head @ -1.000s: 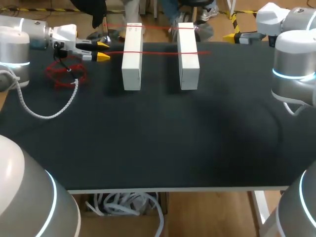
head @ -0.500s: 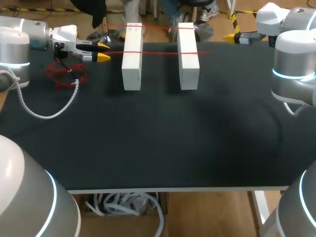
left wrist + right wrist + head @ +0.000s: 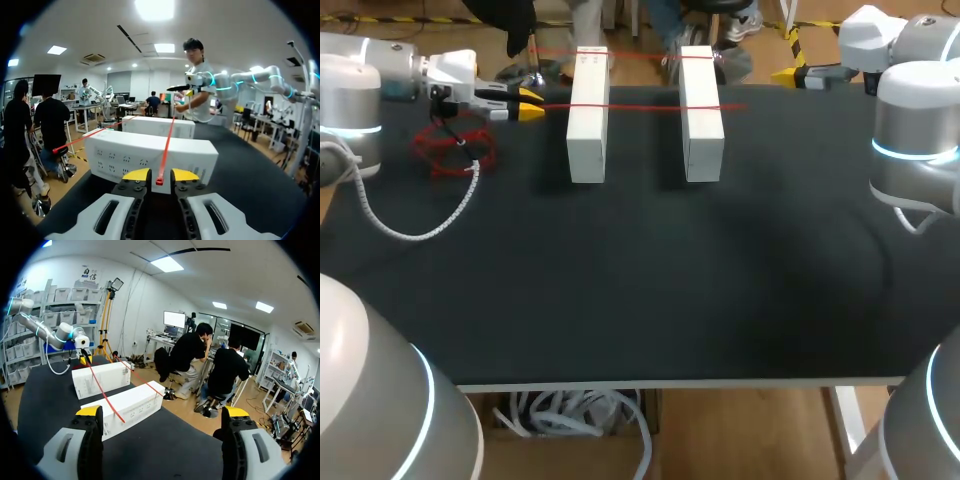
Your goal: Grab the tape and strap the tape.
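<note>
Where the red tape [image 3: 640, 105] lies stretched across the tops of two white boxes [image 3: 587, 130], its near end sticks out between the yellow tips of my left pincer [image 3: 160, 176], at the far left of the black surface [image 3: 650, 280]. Those fingers stand only narrowly apart, with a sliver of gap at either side of the tape end, so I have no hold on it. A second red strand [image 3: 640, 55] crosses the boxes' far ends, and a loose red tangle [image 3: 450, 150] lies on the surface beside my left arm. My right pincer [image 3: 162, 412] hangs wide open and empty near the surface's far right corner
</note>
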`<state>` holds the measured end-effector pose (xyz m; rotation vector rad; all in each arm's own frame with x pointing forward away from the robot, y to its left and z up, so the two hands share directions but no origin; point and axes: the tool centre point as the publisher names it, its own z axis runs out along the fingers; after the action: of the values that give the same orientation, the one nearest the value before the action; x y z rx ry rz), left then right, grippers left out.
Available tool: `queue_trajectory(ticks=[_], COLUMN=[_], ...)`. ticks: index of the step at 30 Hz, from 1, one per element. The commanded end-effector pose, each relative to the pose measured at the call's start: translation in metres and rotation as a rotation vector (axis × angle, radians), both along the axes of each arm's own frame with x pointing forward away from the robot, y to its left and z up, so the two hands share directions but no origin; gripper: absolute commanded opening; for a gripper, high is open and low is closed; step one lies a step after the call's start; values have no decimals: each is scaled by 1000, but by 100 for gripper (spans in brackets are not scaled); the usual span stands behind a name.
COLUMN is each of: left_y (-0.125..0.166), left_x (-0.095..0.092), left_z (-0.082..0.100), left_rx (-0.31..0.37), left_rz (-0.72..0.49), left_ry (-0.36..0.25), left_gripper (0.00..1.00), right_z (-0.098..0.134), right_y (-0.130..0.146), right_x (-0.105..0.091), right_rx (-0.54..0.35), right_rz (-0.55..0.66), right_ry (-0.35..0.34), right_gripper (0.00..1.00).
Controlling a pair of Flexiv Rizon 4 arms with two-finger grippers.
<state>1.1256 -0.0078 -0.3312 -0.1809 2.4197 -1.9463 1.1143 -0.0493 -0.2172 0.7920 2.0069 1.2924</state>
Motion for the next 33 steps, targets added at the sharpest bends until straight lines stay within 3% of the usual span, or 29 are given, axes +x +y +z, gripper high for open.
queue_trajectory(ticks=[1, 4, 8, 23, 33], left_y=[2, 3, 3, 2, 0], left_x=[2, 3, 2, -4, -14], left_z=[-1, -1, -1, 5, 30], left_rx=[0, 2, 0, -9, -35], left_rz=[-5, -7, -10, -38, -38], left_ry=[2, 1, 0, -13, -41], left_gripper=[14, 12, 0, 0, 0], right_z=[1, 1, 1, 1, 1], right_y=[0, 0, 0, 0, 0], right_x=[0, 0, 0, 0, 0], right_rx=[-1, -1, -1, -1, -1], right_rz=[0, 0, 0, 0, 0], right_ry=[2, 2, 2, 2, 2], right_gripper=[100, 100, 100, 100, 100])
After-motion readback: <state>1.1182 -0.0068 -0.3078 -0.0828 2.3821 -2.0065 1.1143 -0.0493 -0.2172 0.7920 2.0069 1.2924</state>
